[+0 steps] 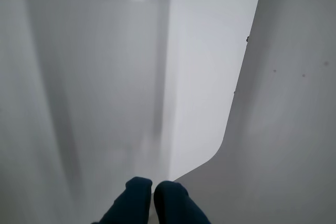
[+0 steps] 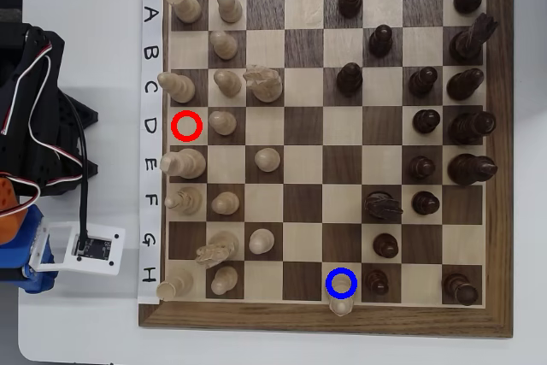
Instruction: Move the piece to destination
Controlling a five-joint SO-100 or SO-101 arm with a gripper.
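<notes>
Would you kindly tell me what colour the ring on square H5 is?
Bright blue ring, clearest in the overhead view.

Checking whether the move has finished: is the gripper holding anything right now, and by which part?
Nothing is held. In the wrist view the gripper is shut with nothing between its fingertips, and the piece stands at the destination.

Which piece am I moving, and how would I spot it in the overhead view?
On the chessboard, go to the bottom row, labelled H, and along to column 5, where a blue ring marks a light square. The piece shows just below that ring. It is the only pale piece in that half of the row, and its right neighbour is dark.
</notes>
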